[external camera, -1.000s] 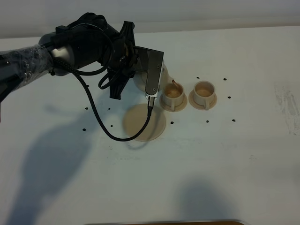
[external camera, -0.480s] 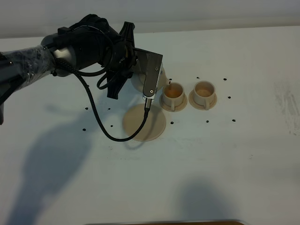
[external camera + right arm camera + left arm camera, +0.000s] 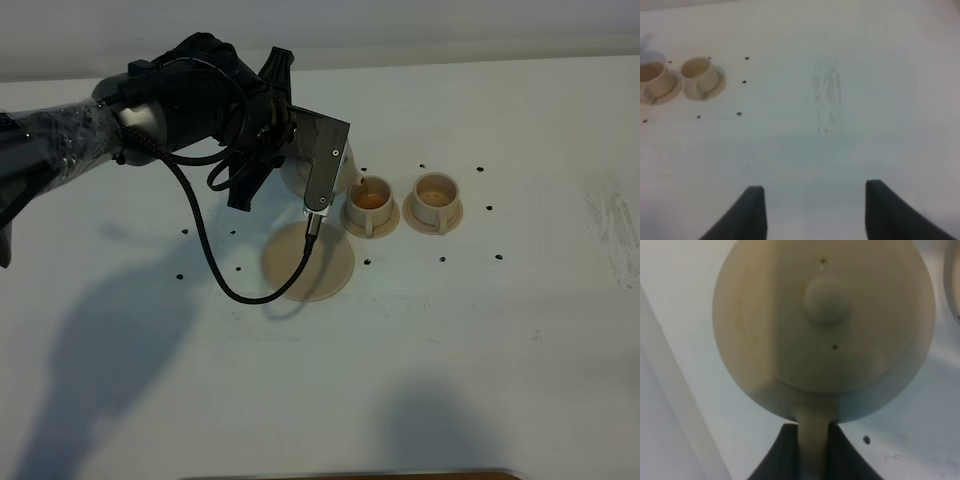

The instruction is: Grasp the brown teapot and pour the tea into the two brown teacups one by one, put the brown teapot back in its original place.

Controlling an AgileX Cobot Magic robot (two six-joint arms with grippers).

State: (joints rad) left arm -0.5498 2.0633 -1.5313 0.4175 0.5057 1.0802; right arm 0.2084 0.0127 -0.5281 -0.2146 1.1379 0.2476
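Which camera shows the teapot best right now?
Left wrist: the teapot fills it, lid and knob clear, handle in the left tool. Exterior high: the arm hides most of it. Right wrist: not in view.

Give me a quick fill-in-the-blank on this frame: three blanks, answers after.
1. The left gripper is shut on the brown teapot by its ____.
2. In the exterior high view, the teapot is tipped over the ____ teacup, not the other teacup.
3. The right gripper holds nothing, and it is ____.

Answers: handle; left; open
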